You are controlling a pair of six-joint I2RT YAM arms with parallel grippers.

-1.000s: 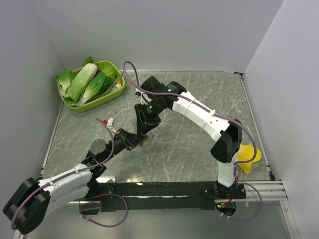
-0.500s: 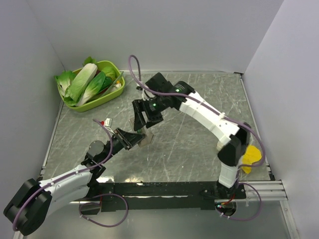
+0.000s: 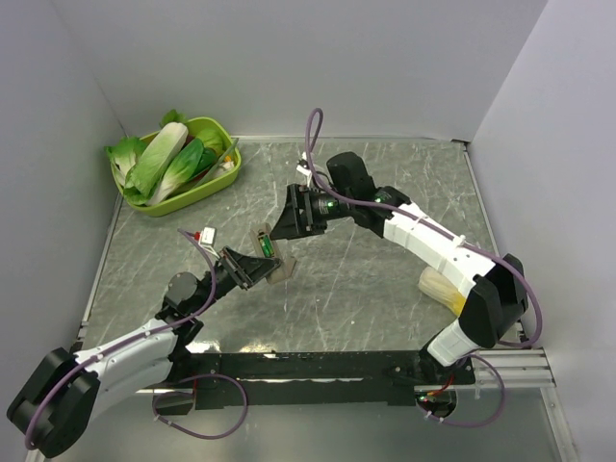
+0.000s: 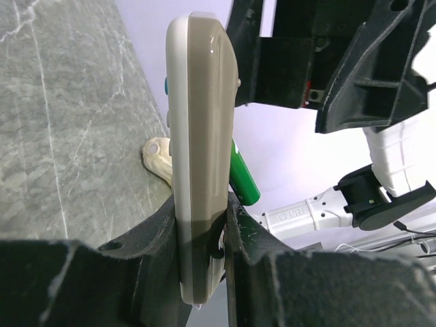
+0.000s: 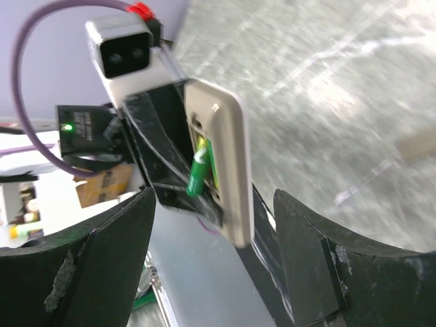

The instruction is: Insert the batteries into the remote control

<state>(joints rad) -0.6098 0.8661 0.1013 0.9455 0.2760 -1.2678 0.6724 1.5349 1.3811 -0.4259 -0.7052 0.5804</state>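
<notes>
My left gripper (image 3: 252,266) is shut on one end of the remote control (image 3: 264,248) and holds it about level above the table. The left wrist view shows its grey-brown edge (image 4: 201,136) clamped between the jaws of that gripper (image 4: 201,212). One green battery (image 5: 198,174) sits tilted in the open compartment of the remote control (image 5: 230,170), its end sticking out. It also shows as the green battery (image 4: 243,178) beside the remote. My right gripper (image 3: 286,225) is open just right of the remote. In its wrist view the right gripper (image 5: 212,204) has nothing between its fingers.
A green basket (image 3: 227,174) of leafy vegetables stands at the back left. A small beige piece (image 3: 282,273) lies on the table under the remote. A cream-yellow object (image 3: 441,287) lies by the right arm's base. Walls close three sides.
My right gripper has opened and drawn back to the right, away from the remote, leaving the green battery in the compartment. The left gripper has kept its hold with little movement.
</notes>
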